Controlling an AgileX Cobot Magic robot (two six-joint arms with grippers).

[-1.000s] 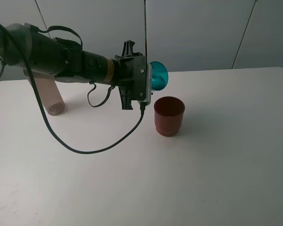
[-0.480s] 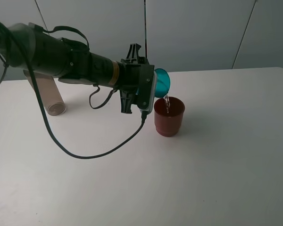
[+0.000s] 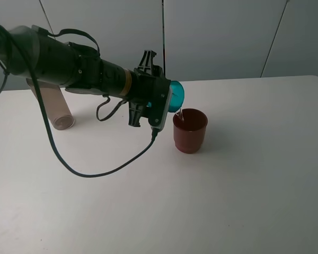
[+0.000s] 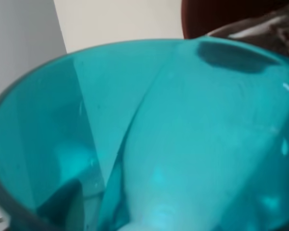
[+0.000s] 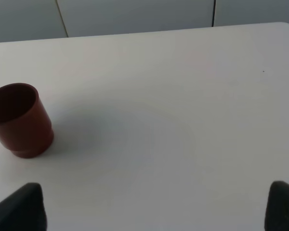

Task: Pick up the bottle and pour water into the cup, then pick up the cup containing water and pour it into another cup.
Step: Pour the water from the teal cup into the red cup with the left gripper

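My left gripper [image 3: 168, 100] is shut on the teal cup [image 3: 176, 96], holding it tipped on its side just above the left rim of the dark red cup [image 3: 190, 130]. A thin trickle of water [image 3: 181, 114] falls from the teal cup into the red one. The teal cup [image 4: 173, 134] fills the left wrist view, hiding the fingers, with the red cup [image 4: 221, 17] behind its edge. The smoky brown bottle [image 3: 55, 108] is on the table at the far left, partly hidden behind the arm. My right gripper [image 5: 151, 208] is open and holds nothing, well to the side of the red cup [image 5: 20, 120].
A black cable [image 3: 95, 172] hangs from the left wrist in a loop onto the white table [image 3: 244, 185]. A grey panelled wall [image 3: 228, 37] stands behind the table's far edge.
The left gripper has tipped the teal cup further and brought it a little lower and closer to the red cup's left rim. Water began falling into the red cup.
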